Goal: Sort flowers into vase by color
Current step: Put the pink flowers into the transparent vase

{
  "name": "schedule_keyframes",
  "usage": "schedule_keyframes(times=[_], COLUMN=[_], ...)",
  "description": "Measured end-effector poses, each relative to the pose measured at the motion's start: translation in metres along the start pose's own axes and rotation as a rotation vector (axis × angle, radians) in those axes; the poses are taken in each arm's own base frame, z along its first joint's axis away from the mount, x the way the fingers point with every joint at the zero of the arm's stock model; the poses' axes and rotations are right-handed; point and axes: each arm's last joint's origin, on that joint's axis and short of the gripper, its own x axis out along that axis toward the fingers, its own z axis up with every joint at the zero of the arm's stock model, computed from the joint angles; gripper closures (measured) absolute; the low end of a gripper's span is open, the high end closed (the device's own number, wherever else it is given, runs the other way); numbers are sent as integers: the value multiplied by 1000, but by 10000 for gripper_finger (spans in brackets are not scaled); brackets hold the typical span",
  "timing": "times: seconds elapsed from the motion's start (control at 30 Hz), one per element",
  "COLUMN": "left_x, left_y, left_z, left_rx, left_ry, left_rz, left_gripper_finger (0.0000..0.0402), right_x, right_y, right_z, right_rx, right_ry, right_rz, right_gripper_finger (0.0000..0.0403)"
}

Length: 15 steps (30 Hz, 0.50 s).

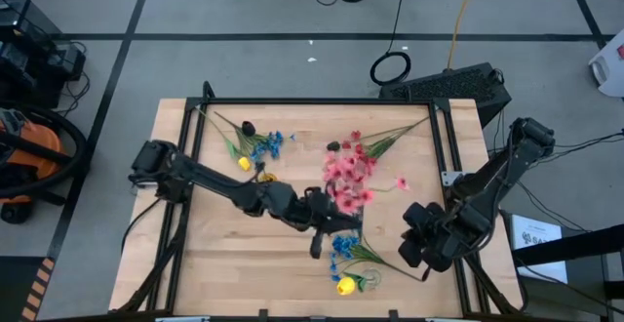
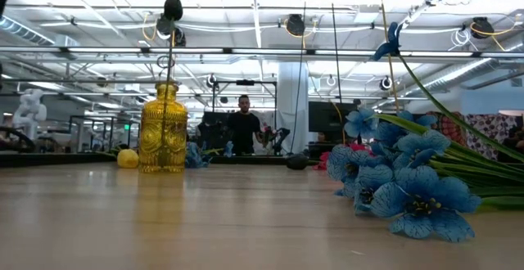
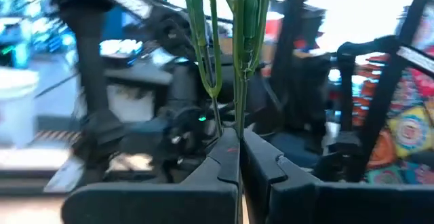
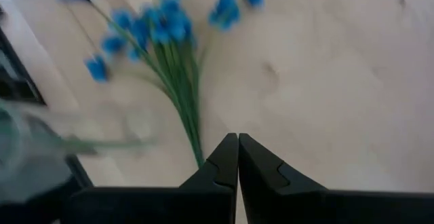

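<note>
Sprays with green stems lie across the table: a pink cluster [image 1: 349, 176] at the middle, blue blossoms [image 1: 271, 146] with a yellow bud [image 1: 244, 163] on the far left, and a blue spray [image 1: 343, 247] [image 2: 401, 184] with a yellow bud [image 1: 344, 285] near the near edge. A yellow glass vase [image 2: 164, 127] stands upright and holds one stem with a dark bud [image 2: 172, 8]. My left gripper [image 1: 320, 236] [image 3: 239, 142] is at the table's middle, shut on green stems. My right gripper [image 1: 414, 249] [image 4: 237, 139] is shut over the near right, beside the stem end [image 4: 199, 157] of a blue spray [image 4: 163, 27]. My left gripper pinches a few thin green stems [image 3: 239, 119] between its two shut fingers, at their free ends. The fingers point level toward the table's right side and lie across the stems. The stems stand up from the hold, and their blossoms are outside the wrist view.
The table has a black frame rail [image 1: 322, 100] along its far edge and posts at the sides. A vacuum [image 1: 29, 151] and cables lie on the floor around it. Bare wood shows at the near left [image 1: 214, 263]. A person [image 2: 243, 127] stands far behind the table.
</note>
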Motion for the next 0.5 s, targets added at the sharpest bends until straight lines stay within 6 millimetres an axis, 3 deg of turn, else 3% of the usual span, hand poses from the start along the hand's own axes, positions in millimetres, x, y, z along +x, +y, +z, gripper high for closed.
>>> schedule_keyframes(times=[0.13, 0.33, 0.5], left_x=[9, 15, 17], left_y=[1, 2, -7], left_z=[-17, -32, -35], left_rx=[24, -85, -54], left_ry=[-79, -139, -139], left_rz=[-64, -163, -184], left_gripper_finger=[400, 400, 400], right_x=[-1, -1, -1], right_y=[-2, -2, -2], right_z=[-3, -4, -4], right_rx=[-15, -19, -25], right_ry=[33, 30, 29], right_rz=[-16, -14, -14], right_gripper_finger=[399, 399, 399])
